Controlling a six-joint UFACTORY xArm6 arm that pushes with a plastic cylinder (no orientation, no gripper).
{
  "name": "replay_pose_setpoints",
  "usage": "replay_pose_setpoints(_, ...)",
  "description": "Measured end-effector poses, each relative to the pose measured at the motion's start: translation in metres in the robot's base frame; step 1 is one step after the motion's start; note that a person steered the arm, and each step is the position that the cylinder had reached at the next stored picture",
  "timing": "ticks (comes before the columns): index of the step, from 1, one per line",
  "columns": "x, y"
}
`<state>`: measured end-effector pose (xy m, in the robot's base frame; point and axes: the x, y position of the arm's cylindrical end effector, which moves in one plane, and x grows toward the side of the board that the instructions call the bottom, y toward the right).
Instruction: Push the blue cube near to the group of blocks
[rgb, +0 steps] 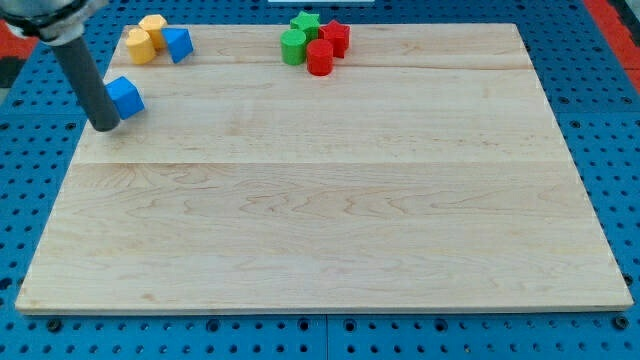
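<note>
A blue cube (127, 96) sits near the left edge of the wooden board (330, 190). My tip (104, 126) stands just to the cube's lower left, touching or almost touching it. Above it, at the board's top left, a group holds two yellow blocks (140, 46), (153, 24) and a blue block (178, 44) of unclear shape. At the top middle a second group holds a green star (305, 21), a green cylinder (293, 47), a red cylinder (320, 57) and a red block (335, 38).
The board lies on a blue perforated table (600, 100). The rod's dark shaft rises from the tip toward the view's top left corner, over the board's left edge.
</note>
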<state>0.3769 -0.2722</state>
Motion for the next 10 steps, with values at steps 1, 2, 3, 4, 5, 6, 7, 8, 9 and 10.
replay_pose_setpoints(1, -0.029, 0.000)
replay_pose_setpoints(2, -0.038, 0.010)
replay_pose_setpoints(3, -0.003, 0.008)
replay_pose_setpoints(4, 0.009, 0.020)
replay_pose_setpoints(5, -0.031, 0.017)
replay_pose_setpoints(6, -0.051, 0.018)
replay_pose_setpoints(7, -0.057, 0.018)
replay_pose_setpoints(8, -0.030, 0.019)
replay_pose_setpoints(9, -0.007, 0.036)
replay_pose_setpoints(10, -0.024, 0.038)
